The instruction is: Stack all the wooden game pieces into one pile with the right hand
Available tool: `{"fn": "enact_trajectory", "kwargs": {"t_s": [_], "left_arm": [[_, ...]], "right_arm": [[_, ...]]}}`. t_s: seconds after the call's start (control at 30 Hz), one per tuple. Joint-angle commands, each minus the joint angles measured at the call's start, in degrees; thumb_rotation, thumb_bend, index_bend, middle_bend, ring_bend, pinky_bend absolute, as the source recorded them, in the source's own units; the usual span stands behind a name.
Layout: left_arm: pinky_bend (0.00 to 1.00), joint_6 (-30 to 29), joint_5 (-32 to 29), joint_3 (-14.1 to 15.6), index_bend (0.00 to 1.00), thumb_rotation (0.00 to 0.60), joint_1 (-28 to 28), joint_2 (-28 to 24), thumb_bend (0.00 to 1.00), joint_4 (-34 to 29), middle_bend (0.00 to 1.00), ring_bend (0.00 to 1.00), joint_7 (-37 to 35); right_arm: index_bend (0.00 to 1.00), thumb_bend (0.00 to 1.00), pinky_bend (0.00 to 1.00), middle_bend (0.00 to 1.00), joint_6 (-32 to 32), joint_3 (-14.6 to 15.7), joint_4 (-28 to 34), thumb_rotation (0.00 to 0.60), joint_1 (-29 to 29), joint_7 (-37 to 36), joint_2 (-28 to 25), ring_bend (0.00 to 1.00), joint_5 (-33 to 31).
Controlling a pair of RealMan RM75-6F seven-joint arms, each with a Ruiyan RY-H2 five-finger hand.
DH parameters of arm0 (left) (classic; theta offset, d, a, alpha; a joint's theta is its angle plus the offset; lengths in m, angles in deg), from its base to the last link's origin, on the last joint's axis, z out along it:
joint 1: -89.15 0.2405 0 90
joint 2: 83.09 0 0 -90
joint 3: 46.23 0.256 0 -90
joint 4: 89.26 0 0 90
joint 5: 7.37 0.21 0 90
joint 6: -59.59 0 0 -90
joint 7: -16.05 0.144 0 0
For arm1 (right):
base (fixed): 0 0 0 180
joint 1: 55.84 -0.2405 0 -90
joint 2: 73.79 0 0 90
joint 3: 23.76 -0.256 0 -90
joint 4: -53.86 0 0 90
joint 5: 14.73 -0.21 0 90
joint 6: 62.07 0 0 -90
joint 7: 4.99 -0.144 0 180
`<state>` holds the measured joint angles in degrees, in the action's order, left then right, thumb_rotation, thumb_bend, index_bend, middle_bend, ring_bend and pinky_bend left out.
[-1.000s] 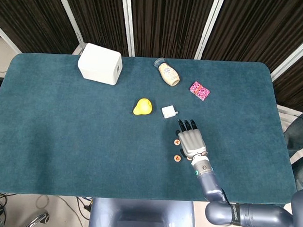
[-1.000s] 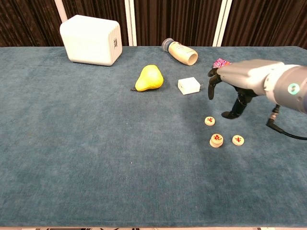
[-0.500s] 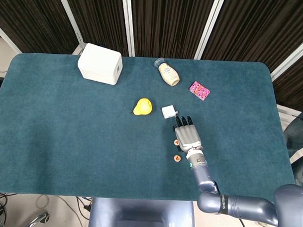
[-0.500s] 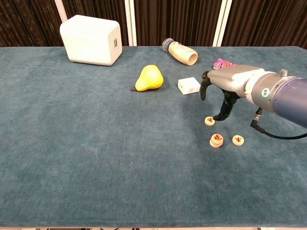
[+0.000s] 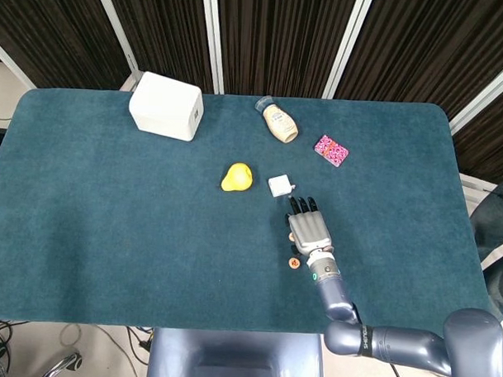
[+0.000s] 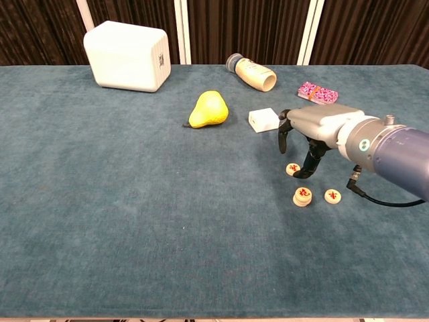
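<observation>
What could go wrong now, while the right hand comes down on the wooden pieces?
1. The right hand hangs over the far piece; its fingers may push the piece across the cloth instead of pinching it.
2. The two-high stack and the single piece lie close by; a finger might knock the stack apart.
3. In the head view the hand hides the far piece.

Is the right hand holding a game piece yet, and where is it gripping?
Nothing is held. The right hand hangs over the far game piece, fingers pointing down around it, not closed.
</observation>
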<state>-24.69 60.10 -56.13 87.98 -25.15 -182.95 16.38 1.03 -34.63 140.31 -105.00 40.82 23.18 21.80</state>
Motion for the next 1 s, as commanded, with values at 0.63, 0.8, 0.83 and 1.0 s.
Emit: {"fn": "enact_trajectory", "kwargs": {"t_s": [0.63,0.8,0.83,1.0], "left_arm": [[0.08,-0.1,0.1,0.1,0.0,0.6,0.0,0.1,0.09,-0.1,0.0,0.0,0.7],[0.08,-0.1,-0.1,0.0,0.0,0.6,-0.1,0.1,0.09,-0.1,0.0,0.0,0.7],[0.08,-0.1,-0.1,0.0,0.0,0.6,0.0,0.1,0.09,-0.1,0.0,0.0,0.7],[0.08,-0.1,-0.1,0.0,0.0,0.6,-0.1,0.1,0.09,-0.1,0.0,0.0,0.6]], "right_arm": [[0.46,0.29,0.0,0.0,-1.6,0.2,-4.5,0.6,0.7,-2.3,1.5,0.0,0.7],[0.47,0.3,0.0,0.0,-1.5,-0.2,-5.3,0.6,0.9,-3.0,2.2,0.0,0.7],[0.47,0.31,0.0,0.0,-1.5,-0.3,-5.5,0.6,0.9,-3.0,2.3,0.0,0.6],[0.48,0.33,0.0,0.0,-1.6,-0.3,-5.8,0.6,0.9,-2.9,2.6,0.0,0.7]]}}
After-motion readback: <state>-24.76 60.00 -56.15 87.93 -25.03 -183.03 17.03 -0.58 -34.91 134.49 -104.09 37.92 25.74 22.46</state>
